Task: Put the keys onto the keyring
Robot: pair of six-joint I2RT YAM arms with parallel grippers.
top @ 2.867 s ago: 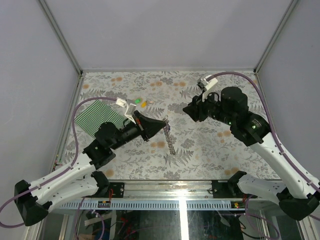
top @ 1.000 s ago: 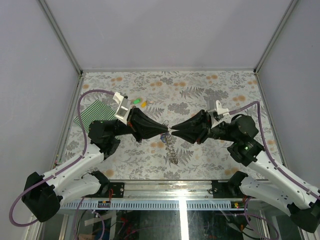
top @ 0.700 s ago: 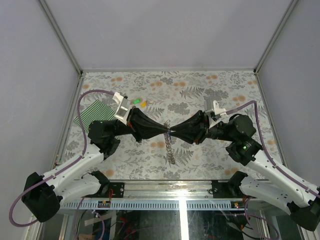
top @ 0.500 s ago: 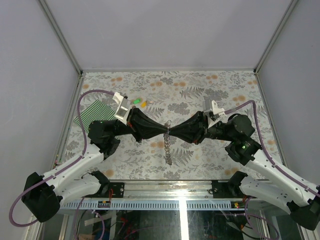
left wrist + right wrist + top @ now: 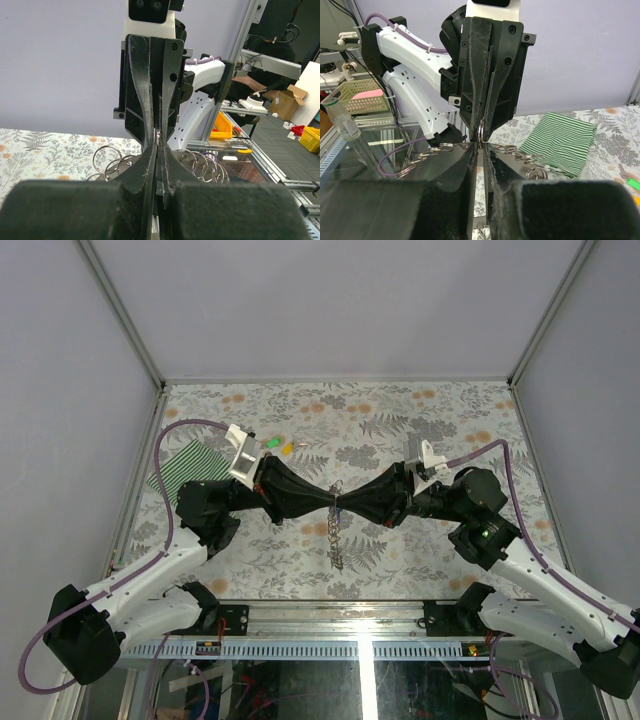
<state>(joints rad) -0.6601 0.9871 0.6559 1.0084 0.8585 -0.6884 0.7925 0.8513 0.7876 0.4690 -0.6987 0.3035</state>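
Observation:
The keyring [image 5: 336, 535] is a grey chain of linked metal rings that hangs in the middle of the table space, high above the cloth-patterned top. My left gripper [image 5: 329, 502] is shut on its top ring [image 5: 158, 134]. My right gripper [image 5: 343, 503] faces it tip to tip. Its jaws stand a narrow slit apart around the same ring [image 5: 480, 134], which shows edge-on. More rings of the keyring [image 5: 445, 146] spread to both sides below the tips. A green key [image 5: 273, 442] and a yellow key [image 5: 287, 448] lie on the table behind the left arm.
A green-and-white striped cloth [image 5: 188, 478] lies at the table's left edge, under the left arm's cable, and the same striped cloth [image 5: 560, 142] shows in the right wrist view. Metal frame posts [image 5: 120, 315] and grey walls close in the table.
My right gripper has come in from the right until its tips meet the left gripper's, and its jaws have narrowed. The left gripper has stayed shut; the chain hangs straighter.

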